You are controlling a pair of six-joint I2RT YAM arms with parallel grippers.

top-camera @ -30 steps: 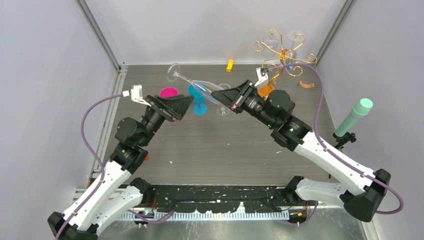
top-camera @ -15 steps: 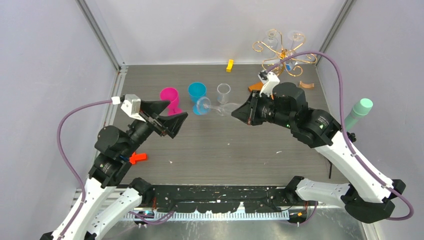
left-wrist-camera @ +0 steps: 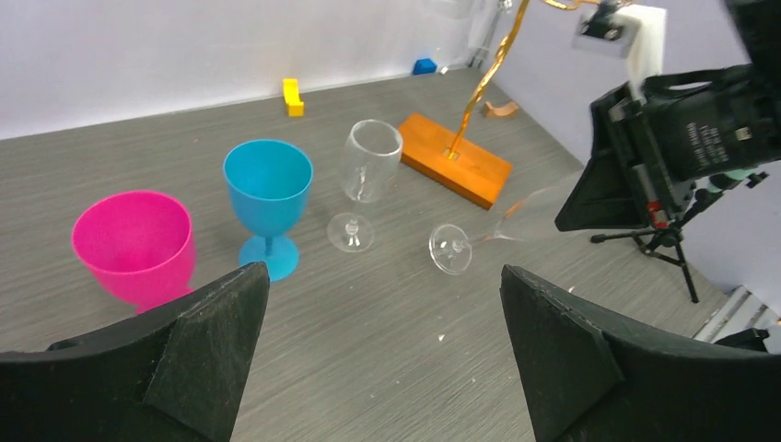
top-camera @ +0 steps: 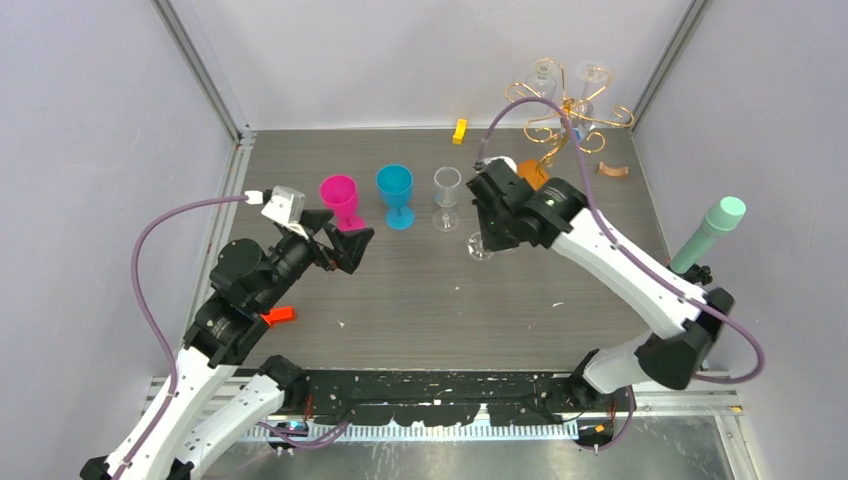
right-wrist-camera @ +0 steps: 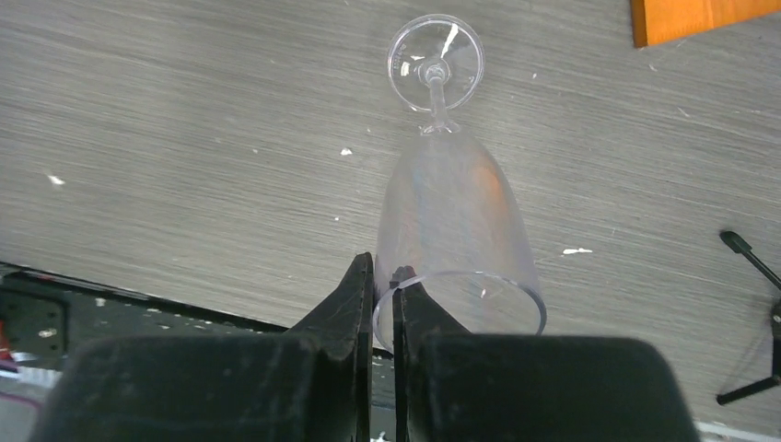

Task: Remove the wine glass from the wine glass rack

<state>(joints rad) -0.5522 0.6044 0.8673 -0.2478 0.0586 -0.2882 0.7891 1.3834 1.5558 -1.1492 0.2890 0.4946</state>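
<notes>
The gold wire wine glass rack [top-camera: 566,106] stands at the back right, with two clear glasses still hanging on it. Its orange base [left-wrist-camera: 456,169] lies behind my right arm. My right gripper [top-camera: 492,212] is shut on the rim of a clear wine glass [right-wrist-camera: 456,216], one finger inside the bowl and one outside. The glass points down, with its foot [top-camera: 480,246] still above the table. The foot also shows in the left wrist view [left-wrist-camera: 450,249]. My left gripper [top-camera: 345,228] is open and empty, left of the glass and in front of the cups.
A pink cup [top-camera: 339,195], a blue goblet [top-camera: 396,192] and a small clear glass [top-camera: 446,195] stand in a row at mid-table. A yellow block [top-camera: 459,130], a copper piece [top-camera: 612,168], a red object [top-camera: 276,315] and a mint cylinder on a tripod [top-camera: 712,230] are around.
My right arm carried the glass away from my left gripper, turned it from lying sideways to foot-down and lowered it beside the small clear glass. My left gripper drew back towards me.
</notes>
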